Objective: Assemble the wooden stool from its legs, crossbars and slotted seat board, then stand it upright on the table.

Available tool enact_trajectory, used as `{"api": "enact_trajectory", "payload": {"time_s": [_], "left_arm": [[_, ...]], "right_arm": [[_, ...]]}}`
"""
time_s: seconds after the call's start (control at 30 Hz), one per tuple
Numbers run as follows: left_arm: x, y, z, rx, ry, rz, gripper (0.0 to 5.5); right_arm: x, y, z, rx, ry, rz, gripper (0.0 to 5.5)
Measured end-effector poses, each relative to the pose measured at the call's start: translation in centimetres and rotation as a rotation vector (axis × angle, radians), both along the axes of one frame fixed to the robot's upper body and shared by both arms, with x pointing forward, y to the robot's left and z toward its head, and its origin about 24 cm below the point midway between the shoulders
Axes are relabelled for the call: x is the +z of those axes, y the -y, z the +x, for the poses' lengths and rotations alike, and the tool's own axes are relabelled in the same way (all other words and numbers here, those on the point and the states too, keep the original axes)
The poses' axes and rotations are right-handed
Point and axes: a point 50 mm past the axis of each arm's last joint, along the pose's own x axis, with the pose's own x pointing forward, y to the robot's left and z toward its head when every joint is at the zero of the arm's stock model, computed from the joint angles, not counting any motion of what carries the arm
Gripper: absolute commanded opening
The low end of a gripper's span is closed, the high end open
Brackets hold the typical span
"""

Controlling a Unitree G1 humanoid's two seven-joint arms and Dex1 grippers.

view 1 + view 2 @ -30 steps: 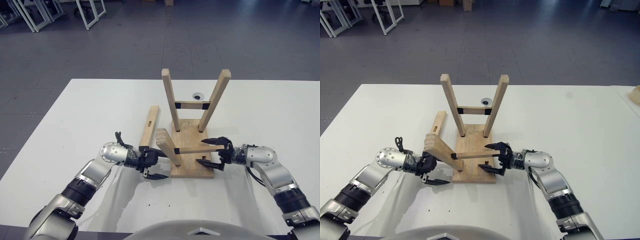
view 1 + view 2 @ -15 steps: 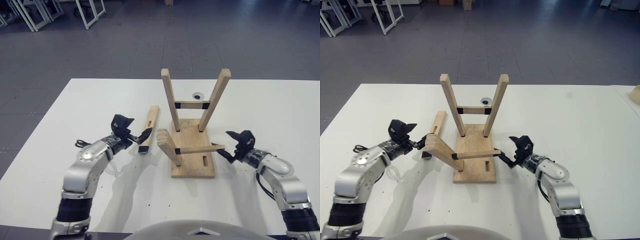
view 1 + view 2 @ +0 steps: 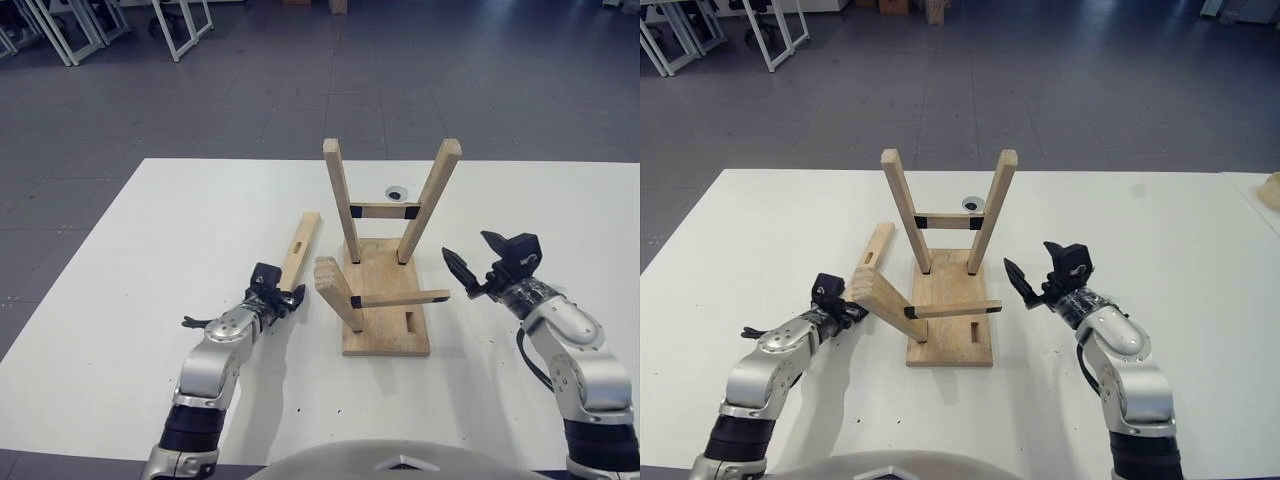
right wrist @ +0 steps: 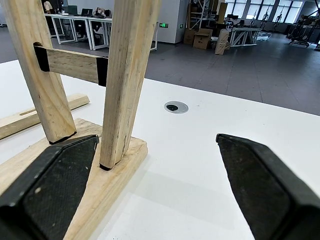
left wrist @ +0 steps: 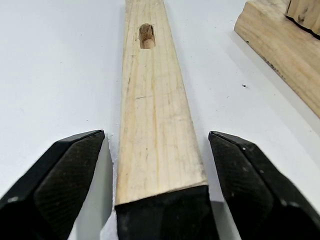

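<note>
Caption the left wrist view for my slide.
Open left gripper straddling the black-tipped end of a pale wooden leg with a slot, flat on the white table near the wooden seat board.

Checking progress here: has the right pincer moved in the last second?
Yes. The right pincer has pulled back to the right, off the crossbar end and clear of the seat board.

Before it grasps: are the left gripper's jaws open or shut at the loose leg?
Open: on the left gripper, jaws flank the loose leg, gaps both sides.
</note>
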Motion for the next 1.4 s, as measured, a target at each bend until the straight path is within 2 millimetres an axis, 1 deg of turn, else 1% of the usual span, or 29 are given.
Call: {"api": "enact_trajectory", "payload": {"time_s": [0.1,0.17,0.3,0.33,0.4,0.47,0.5,0.57,0.6,0.63,0.67,0.7,0.73,0.77,0.8,0.83,0.87,0.9,0.97,1.07,1.2,1.27,1.33,1.4], "left_arm": [[-0.1,0.0,0.1,0.021,0.008,-0.004,3.08],[-0.3,0.0,0.1,0.041,0.011,-0.002,2.68],[-0.7,-0.4,0.0,0.083,0.041,0.004,2.05],[-0.7,-0.4,-0.1,0.096,0.053,-0.008,2.05],[-0.7,-0.8,-0.3,0.126,0.078,-0.043,2.05],[-0.6,-1.9,-0.8,0.169,0.094,-0.093,2.05],[-0.3,-2.7,-1.0,0.188,0.105,-0.145,2.05],[2.7,-4.5,-0.6,0.208,0.259,-0.287,2.05],[4.8,-5.4,-0.2,0.189,0.348,-0.375,2.05],[6.9,-5.9,0.1,0.147,0.429,-0.458,2.05],[8.5,-6.0,0.2,0.095,0.473,-0.540,2.05],[9.8,-5.9,0.3,0.029,0.496,-0.628,2.05],[11.2,-5.5,0.2,-0.084,0.494,-0.745,2.05],[12.5,-4.8,-0.1,-0.212,0.478,-0.838,2.05],[13.7,-4.2,-0.5,-0.343,0.459,-0.898,2.05],[15.3,-3.2,-1.0,-0.521,0.430,-0.943,2.05],[16.2,-2.3,-1.2,-0.638,0.401,-0.961,2.05],[16.5,-1.6,-1.2,-0.718,0.364,-0.980,2.05],[16.6,-1.0,-1.0,-0.777,0.316,-0.994,2.05],[17.0,-0.3,-0.3,-0.825,0.304,-1.002,2.05],[16.3,0.5,-0.2,-0.861,0.253,-0.998,2.05],[15.8,1.0,-0.2,-0.883,0.218,-0.989,2.05],[15.4,1.3,-0.1,-0.898,0.188,-0.980,2.05],[15.5,1.6,0.0,-0.920,0.180,-0.971,2.05]], "right_arm": [[0.2,0.0,0.0,-0.023,0.011,0.004,4.33],[0.7,0.3,0.1,-0.054,0.024,0.000,4.33],[2.9,0.5,0.6,-0.084,0.065,0.040,4.33],[3.5,0.4,0.8,-0.077,0.072,0.053,4.33],[4.1,0.3,0.8,-0.040,0.044,0.079,4.33],[5.4,0.7,1.0,-0.008,0.041,0.088,4.33],[6.3,0.9,1.2,0.005,0.043,0.134,4.33],[8.5,0.9,1.3,0.079,0.065,0.291,4.33],[9.4,0.5,1.3,0.145,0.071,0.369,4.33],[10.1,-0.1,1.2,0.219,0.065,0.435,4.52],[10.5,-0.6,1.1,0.278,0.052,0.486,4.68],[10.7,-1.0,1.0,0.329,0.033,0.530,4.88],[11.0,-1.5,0.9,0.397,0.006,0.595,5.07],[11.4,-2.2,1.0,0.466,-0.025,0.652,5.10],[11.8,-3.1,1.2,0.534,-0.057,0.697,5.10],[12.4,-4.2,1.4,0.620,-0.096,0.752,5.10],[12.8,-5.1,1.7,0.675,-0.126,0.793,5.10],[13.0,-5.8,2.0,0.718,-0.165,0.822,5.10],[12.7,-6.3,2.5,0.739,-0.229,0.848,5.10],[12.8,-6.9,2.7,0.773,-0.265,0.855,5.10],[12.7,-7.6,2.5,0.814,-0.293,0.856,5.10],[13.2,-8.1,2.5,0.850,-0.286,0.845,5.10],[13.5,-8.5,2.4,0.888,-0.284,0.833,4.78],[13.3,-8.8,2.4,0.912,-0.297,0.826,4.32]]}}
